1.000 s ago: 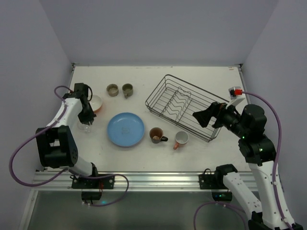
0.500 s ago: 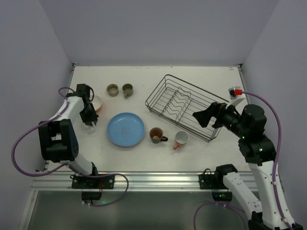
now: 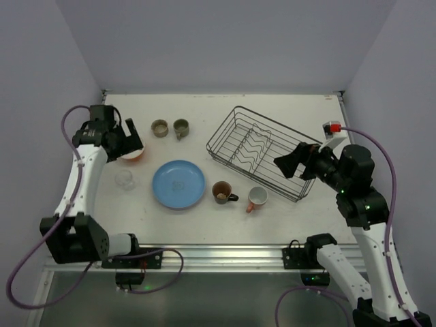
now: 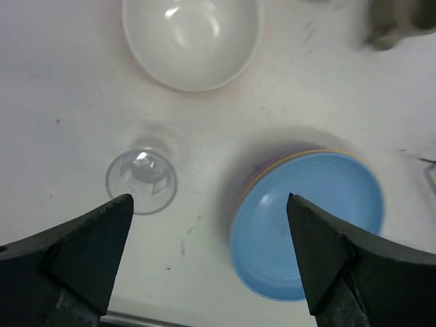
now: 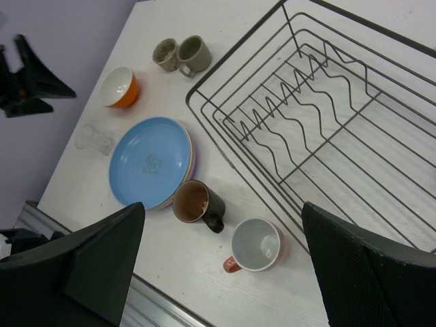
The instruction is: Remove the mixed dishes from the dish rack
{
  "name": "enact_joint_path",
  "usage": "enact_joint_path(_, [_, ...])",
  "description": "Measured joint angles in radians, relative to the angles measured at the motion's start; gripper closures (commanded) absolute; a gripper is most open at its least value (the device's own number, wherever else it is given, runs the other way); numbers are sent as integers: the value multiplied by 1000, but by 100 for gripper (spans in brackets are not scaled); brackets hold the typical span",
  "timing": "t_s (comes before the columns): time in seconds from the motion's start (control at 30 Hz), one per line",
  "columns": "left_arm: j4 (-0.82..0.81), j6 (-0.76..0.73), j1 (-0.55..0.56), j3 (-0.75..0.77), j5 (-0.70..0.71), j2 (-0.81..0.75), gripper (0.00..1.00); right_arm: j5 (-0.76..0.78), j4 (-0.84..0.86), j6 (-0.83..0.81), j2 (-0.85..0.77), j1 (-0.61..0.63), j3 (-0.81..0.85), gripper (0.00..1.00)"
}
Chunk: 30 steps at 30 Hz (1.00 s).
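Two arms hang above the white table [image 3: 286, 109], each with its fingers spread wide and holding nothing. The left gripper [image 4: 208, 225] hovers over a clear glass [image 4: 142, 182], which stands upright just beside an orange bowl [image 5: 119, 87] that is white inside. Next lie a stack of round plates with the blue plate [image 3: 178, 184] on top, two olive cups [image 3: 160, 127], a brown mug [image 3: 222, 192] and a pink mug [image 3: 257, 197]. The black wire rack [image 3: 222, 127], with wavy dividers inside, stands on the right, and the right gripper [image 3: 286, 163] is over its near corner.

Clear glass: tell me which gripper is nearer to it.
Left. The left gripper hangs just beyond the glass, by the bowl; the right gripper is far off to the right, over the rack's near edge.
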<state>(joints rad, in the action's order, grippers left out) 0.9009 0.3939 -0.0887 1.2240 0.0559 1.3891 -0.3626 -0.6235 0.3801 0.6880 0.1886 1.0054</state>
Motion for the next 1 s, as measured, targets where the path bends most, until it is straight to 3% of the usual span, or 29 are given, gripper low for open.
enact_joint_path(0.2, [-99, -32, 91, 12, -131, -423, 0, 84, -13, 0, 50, 0, 0, 1])
enact_joint_path(0.37, [-233, -44, 142, -106, -191, -748, 0, 232, -41, 2, 122, 0, 5, 1])
enact_joint_path(0.47, [-228, -46, 163, -114, -186, -763, 0, 365, -87, 5, 206, 0, 27, 1])
enact_joint_path(0.6, [-169, -47, 220, -74, -163, -668, 0, 507, -131, -1, 345, -9, 50, 1])
enact_joint_path(0.83, [-124, -51, 323, -71, -128, -666, 0, 582, -177, -54, 577, -31, 158, 1])
enact_joint_path(1.0, [-78, -72, 434, -19, -14, -657, 0, 637, -176, -117, 721, -41, 248, 1])
